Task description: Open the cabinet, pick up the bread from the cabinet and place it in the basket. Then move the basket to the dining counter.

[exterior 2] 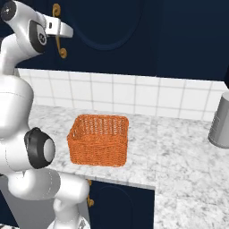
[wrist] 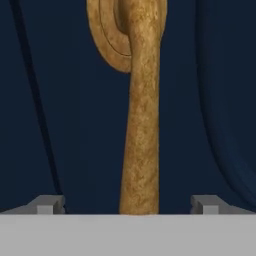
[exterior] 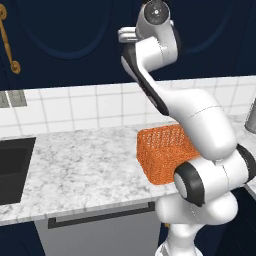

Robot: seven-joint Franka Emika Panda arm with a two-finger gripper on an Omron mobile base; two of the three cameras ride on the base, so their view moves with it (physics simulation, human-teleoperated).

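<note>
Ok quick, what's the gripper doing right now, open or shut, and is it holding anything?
Gripper: open, holding nothing; its fingertips stand on either side of the brass cabinet handle, not closed on it.

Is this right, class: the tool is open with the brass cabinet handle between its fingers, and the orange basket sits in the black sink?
Not quite. The tool is open around the brass handle, but the basket sits on the marble worktop, not in the sink. The left base view shows the two well apart.
</note>
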